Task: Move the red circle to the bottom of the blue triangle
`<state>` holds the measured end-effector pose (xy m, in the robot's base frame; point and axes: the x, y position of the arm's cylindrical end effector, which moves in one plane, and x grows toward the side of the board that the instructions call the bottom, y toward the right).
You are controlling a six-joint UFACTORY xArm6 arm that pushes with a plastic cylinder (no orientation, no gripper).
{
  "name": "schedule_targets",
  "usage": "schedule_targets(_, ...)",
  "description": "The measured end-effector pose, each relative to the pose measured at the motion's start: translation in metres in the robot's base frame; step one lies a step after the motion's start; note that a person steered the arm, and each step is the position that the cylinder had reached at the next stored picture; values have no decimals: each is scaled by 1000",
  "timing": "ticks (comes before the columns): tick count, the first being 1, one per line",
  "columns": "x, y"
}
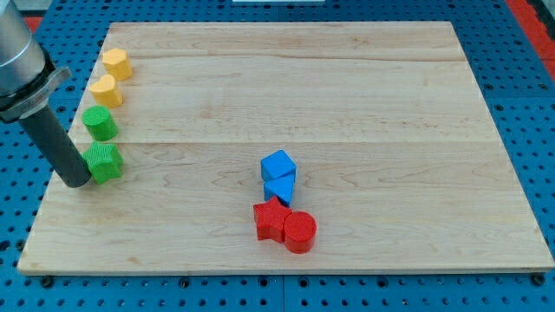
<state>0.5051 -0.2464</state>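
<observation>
The red circle (300,230) lies near the view's bottom centre, touching the right side of a red star (270,219). The blue triangle (280,189) sits just above the red star, with a blue cube (278,165) touching it from above. The red circle is below and slightly right of the blue triangle. My tip (76,183) is at the view's left edge of the board, right beside the left of a green star (104,162), far from the red and blue blocks.
A green circle-like block (101,122), a yellow heart (106,90) and a yellow hexagon (116,63) run up the left side of the wooden board (390,113). Blue pegboard surrounds the board.
</observation>
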Motion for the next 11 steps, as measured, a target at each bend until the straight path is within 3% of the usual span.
schedule_targets(1,4,3)
schedule_targets(3,78,25)
schedule_targets(5,112,208)
schedule_targets(6,114,272)
schedule_targets(11,66,281)
